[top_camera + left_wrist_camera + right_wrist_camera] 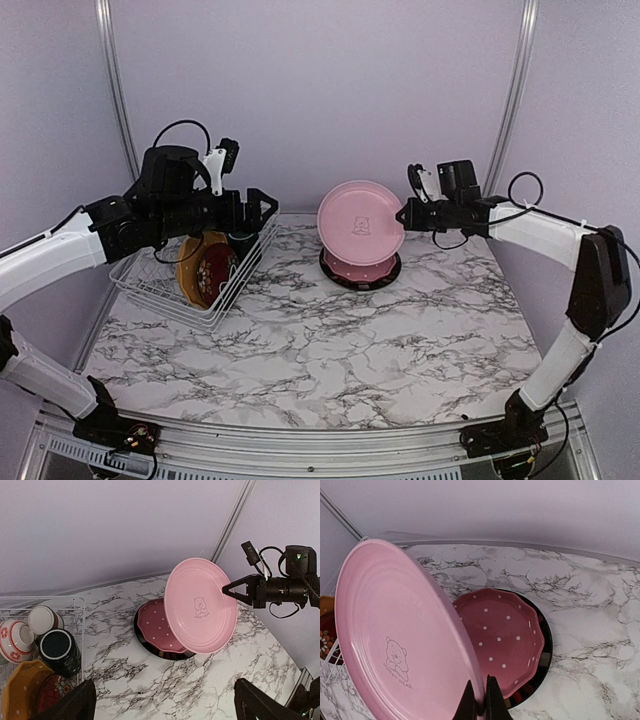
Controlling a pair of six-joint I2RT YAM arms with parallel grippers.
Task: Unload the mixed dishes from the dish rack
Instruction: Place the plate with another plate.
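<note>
While the right pincer (403, 214) clamps the pink plate (360, 222) by its rim above the dotted plate (505, 635) stacked on the black plate (546, 645), the dish rack (150, 292) holds 2 plates (17, 690), a teal mug (59, 650) and 2 cups (42, 620); the left pincer (258, 207) gapes above it.

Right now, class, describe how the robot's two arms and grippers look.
The left arm and right arm have white tubular links with bulky black joints. The left gripper and right gripper are black with tapered fingers. Thin black cables loop over each wrist.
</note>
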